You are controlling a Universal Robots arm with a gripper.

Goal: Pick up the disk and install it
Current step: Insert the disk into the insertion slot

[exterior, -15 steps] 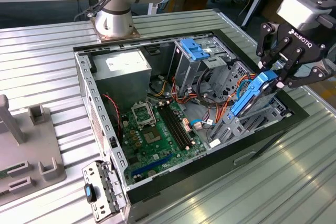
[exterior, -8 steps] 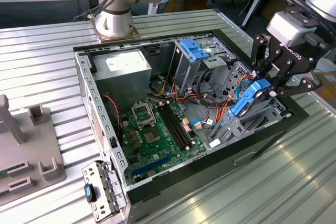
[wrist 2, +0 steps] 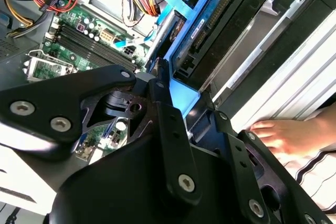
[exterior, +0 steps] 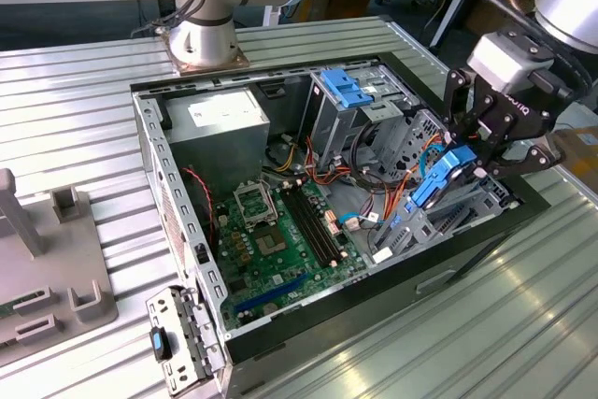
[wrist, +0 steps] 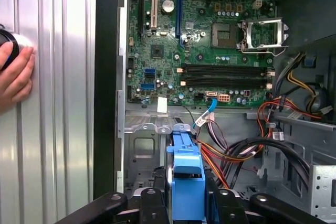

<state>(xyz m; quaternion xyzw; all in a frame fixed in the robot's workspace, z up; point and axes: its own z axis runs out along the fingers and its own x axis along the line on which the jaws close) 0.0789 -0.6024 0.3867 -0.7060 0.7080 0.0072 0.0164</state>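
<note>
Hand (exterior: 472, 163) clamped on the disk (exterior: 445, 178); I hold it tilted over the open computer case (exterior: 161, 175), exterior view's right.

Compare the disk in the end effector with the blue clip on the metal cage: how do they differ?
The disk is clamped in the end effector; the blue clip is untouched.
The disk hangs tilted at the exterior view's right end of the computer case; the clip sits atop the grey metal cage.
The disk is long, its blue carrier framing a dark body; the clip is short and wide.
Both show bright blue plastic.
</note>
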